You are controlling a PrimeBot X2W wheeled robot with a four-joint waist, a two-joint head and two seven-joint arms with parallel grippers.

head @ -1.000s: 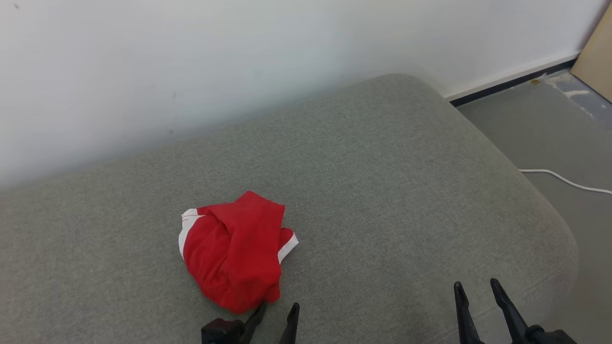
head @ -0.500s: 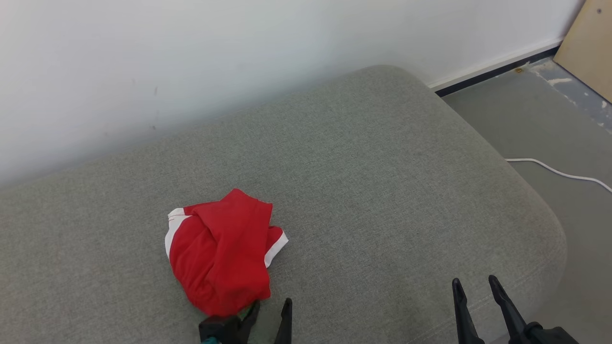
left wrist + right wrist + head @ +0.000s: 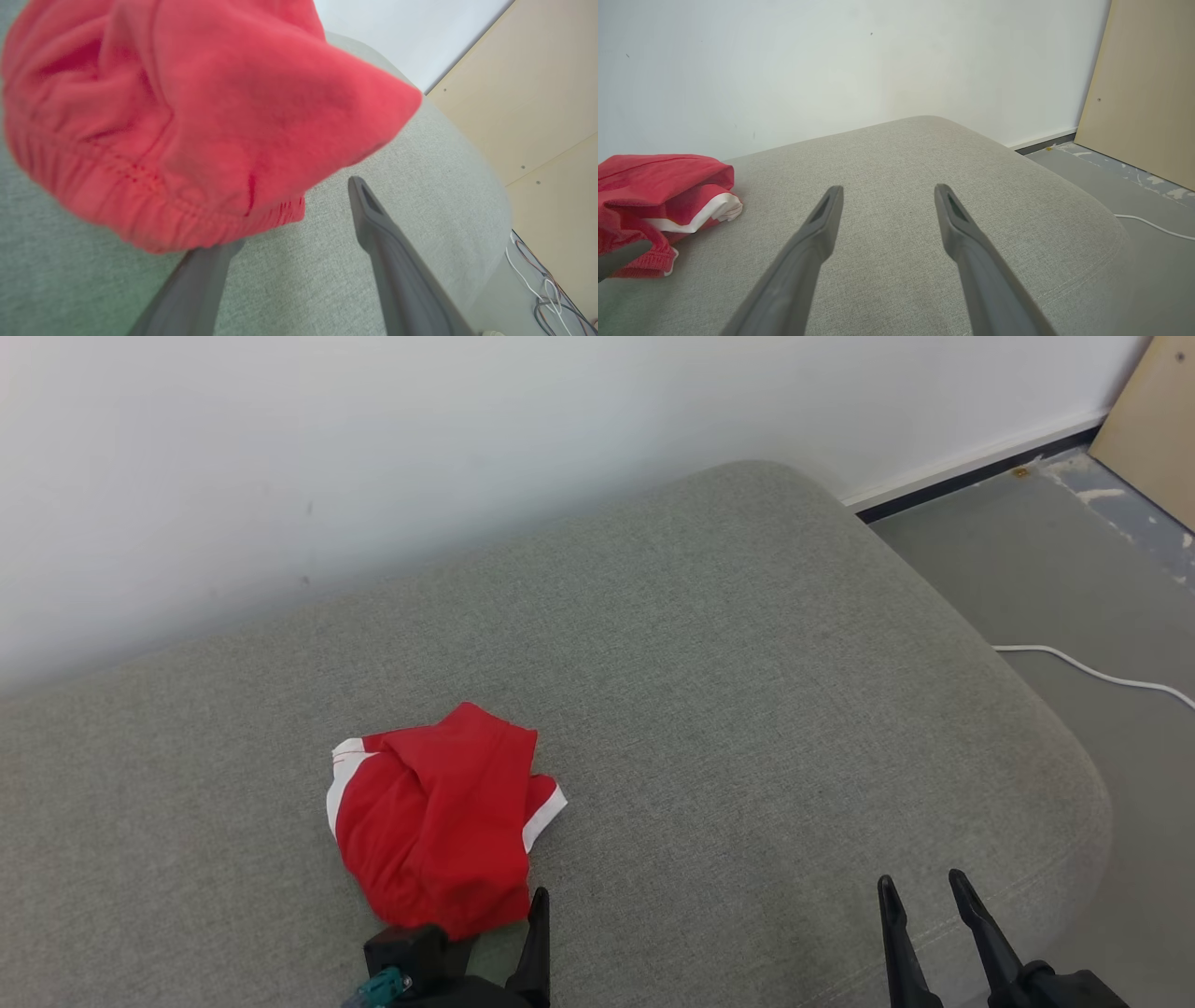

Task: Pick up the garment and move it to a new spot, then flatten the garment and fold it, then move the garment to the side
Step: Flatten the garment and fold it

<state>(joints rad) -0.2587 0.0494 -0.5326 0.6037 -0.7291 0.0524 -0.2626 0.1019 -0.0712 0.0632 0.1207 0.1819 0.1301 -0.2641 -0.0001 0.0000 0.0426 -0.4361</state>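
The garment (image 3: 437, 831), red with white trim, lies crumpled on the grey cushion (image 3: 747, 709), left of centre. My left gripper (image 3: 501, 917) is open at the garment's near edge. Its left finger disappears under the red hem and its right finger stands free beside the cloth. From the left wrist, the garment (image 3: 187, 116) looms over the open left gripper (image 3: 303, 219), hiding the left fingertip. My right gripper (image 3: 920, 882) is open and empty near the cushion's front right corner. From the right wrist, the right gripper (image 3: 888, 189) points over bare cushion, with the garment (image 3: 658, 186) at far left.
A white wall (image 3: 373, 448) runs behind the cushion. The cushion's rounded right edge (image 3: 1074, 756) drops to grey floor (image 3: 1074, 569), where a white cable (image 3: 1083, 667) lies. A wooden panel (image 3: 1158, 411) leans at the far right. Bare cushion stretches right of the garment.
My left gripper has pushed forward to the garment; its left finger now sits under the red hem. The head camera shifted slightly. The right gripper has barely moved.
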